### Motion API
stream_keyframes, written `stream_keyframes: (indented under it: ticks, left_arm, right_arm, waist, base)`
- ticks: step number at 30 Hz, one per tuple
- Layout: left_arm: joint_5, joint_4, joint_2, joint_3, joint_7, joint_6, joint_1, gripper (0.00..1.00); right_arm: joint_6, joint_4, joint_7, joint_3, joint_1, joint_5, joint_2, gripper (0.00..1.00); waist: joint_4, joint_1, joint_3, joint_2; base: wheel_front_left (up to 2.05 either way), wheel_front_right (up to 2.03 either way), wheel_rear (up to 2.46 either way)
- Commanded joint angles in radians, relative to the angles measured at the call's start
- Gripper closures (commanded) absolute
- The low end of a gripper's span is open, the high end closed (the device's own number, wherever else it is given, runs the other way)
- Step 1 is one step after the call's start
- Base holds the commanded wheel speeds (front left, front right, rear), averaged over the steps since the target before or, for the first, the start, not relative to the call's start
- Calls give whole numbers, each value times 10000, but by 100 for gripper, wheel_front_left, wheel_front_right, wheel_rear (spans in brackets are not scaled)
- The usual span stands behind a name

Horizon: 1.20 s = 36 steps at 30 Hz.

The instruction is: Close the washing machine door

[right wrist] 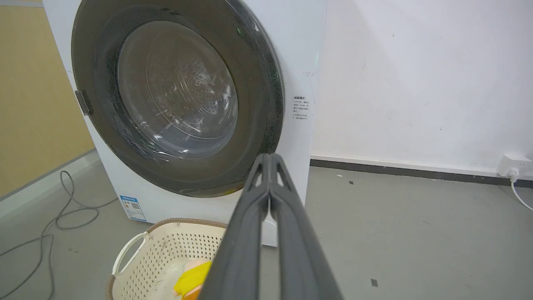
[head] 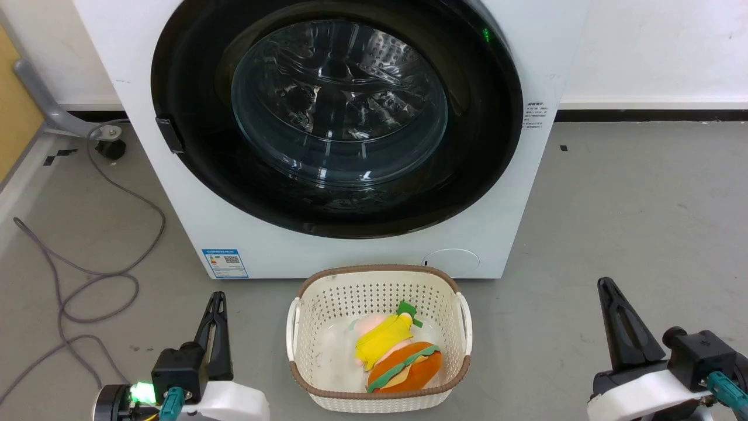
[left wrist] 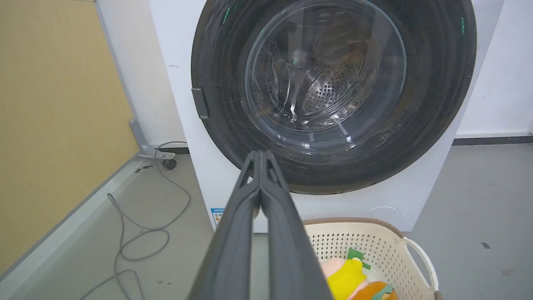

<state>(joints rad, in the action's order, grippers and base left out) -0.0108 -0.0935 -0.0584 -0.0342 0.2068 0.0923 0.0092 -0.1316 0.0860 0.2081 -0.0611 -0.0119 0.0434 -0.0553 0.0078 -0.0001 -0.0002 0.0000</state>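
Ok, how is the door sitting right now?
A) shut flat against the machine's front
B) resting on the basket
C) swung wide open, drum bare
A: the door lies flat against the front of the machine with no gap showing at its rim. The left gripper and right gripper are shut and clear of it.

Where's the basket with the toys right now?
In the head view, the basket sits on the floor at bottom centre, just in front of the washing machine, between the left fingers and right fingers.
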Motion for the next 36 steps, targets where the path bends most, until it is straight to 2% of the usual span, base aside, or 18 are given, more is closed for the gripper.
stream_keyframes:
  ticks: [1, 36]
  left_arm:
    - [22, 63, -2, 26, -63, -61, -19, 100]
    - [53, 374, 28, 139, -777, -368, -45, 100]
  right_arm:
    - [1, -79, -73, 22, 26, -37, 11, 100]
    - [4, -357, -789, 232, 59, -178, 25, 100]
  waist:
    - [-1, 1, 0, 0]
    - [-29, 1, 1, 0]
  base:
    - [0, 0, 0]
    - [0, 0, 0]
